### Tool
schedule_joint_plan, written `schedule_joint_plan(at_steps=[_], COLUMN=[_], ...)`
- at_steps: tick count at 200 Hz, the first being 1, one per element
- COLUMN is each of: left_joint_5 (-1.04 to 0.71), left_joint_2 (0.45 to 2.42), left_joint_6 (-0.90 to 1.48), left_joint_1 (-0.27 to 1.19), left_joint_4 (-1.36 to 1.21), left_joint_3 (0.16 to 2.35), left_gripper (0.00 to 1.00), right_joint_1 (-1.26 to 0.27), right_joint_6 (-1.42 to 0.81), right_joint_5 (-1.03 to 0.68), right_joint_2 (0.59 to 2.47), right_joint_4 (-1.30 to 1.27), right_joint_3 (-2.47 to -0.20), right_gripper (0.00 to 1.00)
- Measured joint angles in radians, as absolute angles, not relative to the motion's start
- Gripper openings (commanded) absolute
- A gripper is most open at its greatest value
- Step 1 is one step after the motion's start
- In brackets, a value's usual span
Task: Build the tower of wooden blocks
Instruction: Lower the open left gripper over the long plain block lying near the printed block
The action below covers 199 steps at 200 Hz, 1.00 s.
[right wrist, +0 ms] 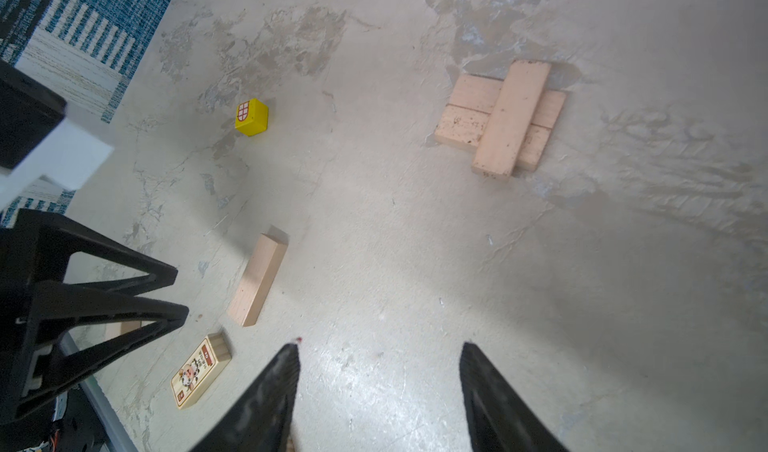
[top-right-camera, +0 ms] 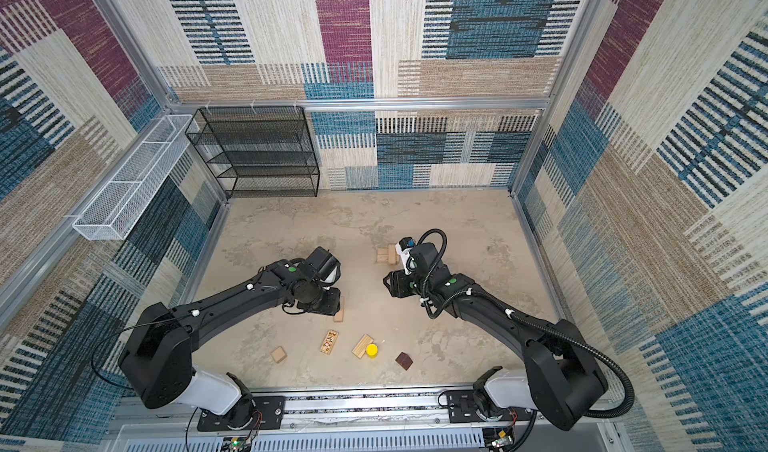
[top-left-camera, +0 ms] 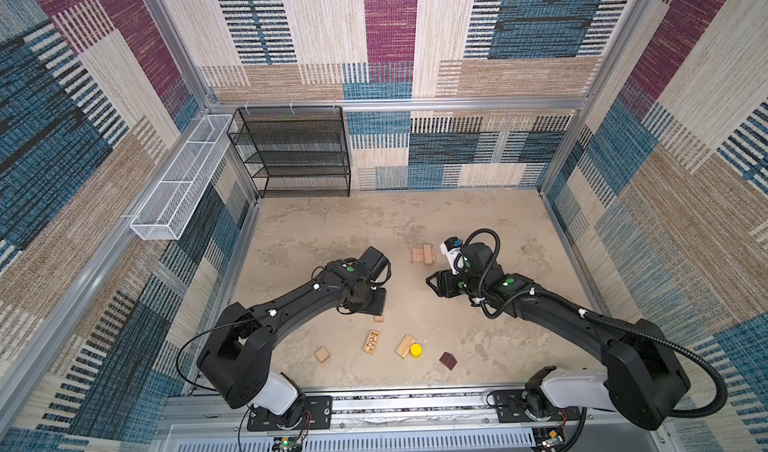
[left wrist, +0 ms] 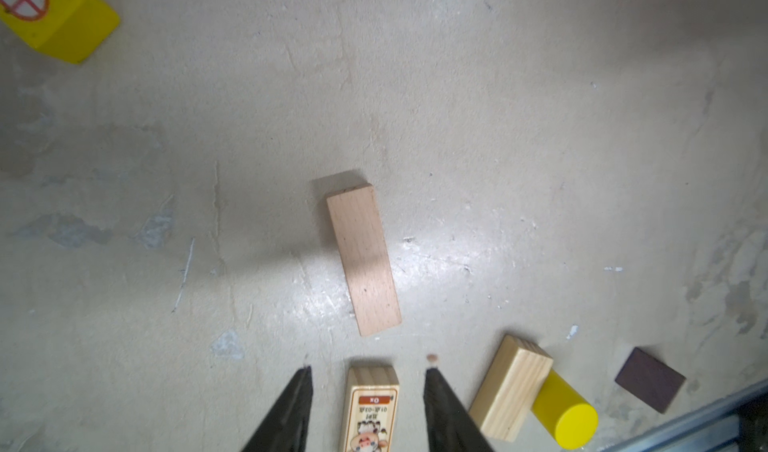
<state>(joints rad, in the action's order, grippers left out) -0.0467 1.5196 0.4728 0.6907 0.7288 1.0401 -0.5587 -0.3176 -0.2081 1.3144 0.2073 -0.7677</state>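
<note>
Closest to the lens, the left claw [left wrist: 369, 373] points down at the tabletop [left wrist: 540, 138], its jaws partway apart and gripping nothing. Through the gap shows a printed plank [left wrist: 370, 412] lying flat on the tabletop. It carries a cartoon cow and a red band reading "Ox"; the smaller characters cannot be read. Just past the tips lies one plain plank [left wrist: 363, 258]. Right of the printed plank, a grained plank [left wrist: 509, 387] touches a yellow cylinder [left wrist: 565, 416], and a brown block [left wrist: 650, 379] sits apart, further right. A tan cube [top-left-camera: 322, 354] lies left of the printed plank, near the front edge. A yellow cube [left wrist: 58, 13] with a red-and-white grid window sits farther back, hidden under the left arm in both top views.

The right claw [right wrist: 380, 346] hovers with jaws wide, holding nothing. Beyond it, far of centre, stands the tower [right wrist: 498, 117]: three pale planks, two side by side and one laid across them.

That makes ten blocks: six planks, two cubes, one cylinder and one brown block, all on the tabletop. A white wire basket [top-left-camera: 178, 183], divided into sections, hangs on the left wall, and a black rack [top-left-camera: 291, 150] of mesh shelves stands in the far left corner.
</note>
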Motion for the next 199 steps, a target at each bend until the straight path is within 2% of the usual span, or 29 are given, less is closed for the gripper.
schedule_joint_plan(at_steps=[51, 92, 199], left_joint_5=[-0.047, -0.047, -0.024], left_joint_2=[1.561, 1.590, 1.617], left_joint_6=[0.475, 0.475, 0.470], left_joint_1=[0.710, 0.723, 0.730], left_joint_4=[0.717, 0.708, 0.694], left_joint_3=[1.040, 1.053, 1.058], left_gripper=[0.47, 0.41, 0.35], right_joint_1=[-0.559, -0.559, -0.559], right_joint_6=[-0.326, -0.336, -0.347], right_joint_5=[-0.199, -0.198, -0.199], right_joint_2=[1.314, 1.317, 1.346], right_joint_4=[0.212, 0.216, 0.217], right_joint_3=[-0.775, -0.779, -0.806], right_gripper=[0.64, 0.64, 0.64])
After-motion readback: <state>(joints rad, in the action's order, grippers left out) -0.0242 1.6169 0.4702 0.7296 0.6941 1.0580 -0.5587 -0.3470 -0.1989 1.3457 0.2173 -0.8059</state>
